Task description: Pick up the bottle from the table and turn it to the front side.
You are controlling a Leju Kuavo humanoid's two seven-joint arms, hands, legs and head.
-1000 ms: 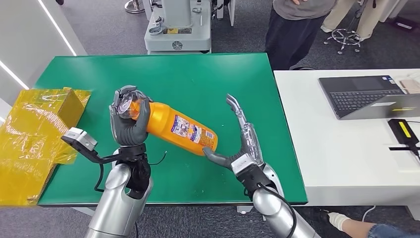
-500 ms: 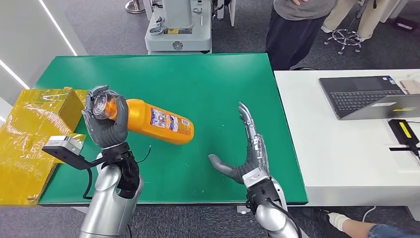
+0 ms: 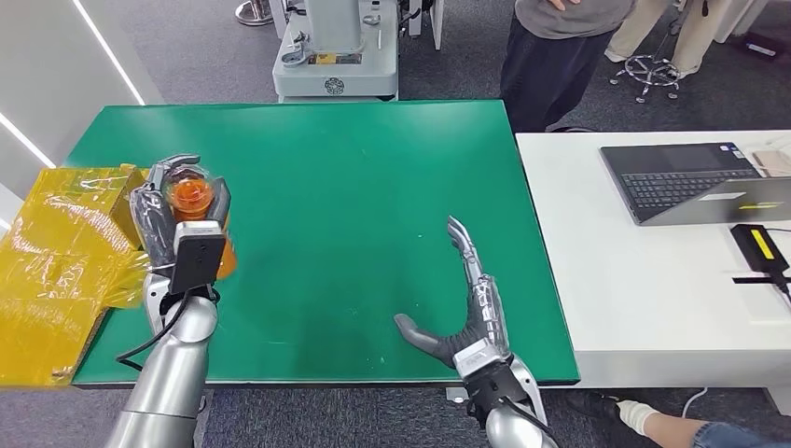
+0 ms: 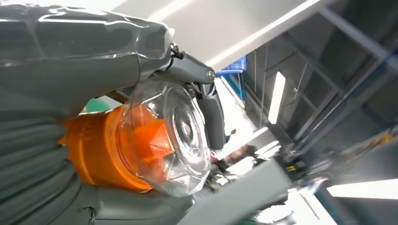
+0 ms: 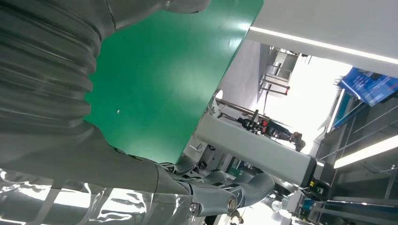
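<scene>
Bottle [image 3: 191,201] gripped upright in left robot hand [image 3: 173,219]; right robot hand [image 3: 466,303] open

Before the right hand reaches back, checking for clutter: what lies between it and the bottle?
In the head view, just bare green table lies between the right hand and the bottle.

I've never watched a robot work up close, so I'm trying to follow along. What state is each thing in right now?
Bottle: lifted off the table, clear cap toward the head camera, gripped.
Left robot hand: wrapped around the bottle, holding it.
Right robot hand: open above the green table, fingers apart, holding nothing.
Laptop: lid open, on the white table.
Yellow wrapped box: at the table's left edge.
</scene>
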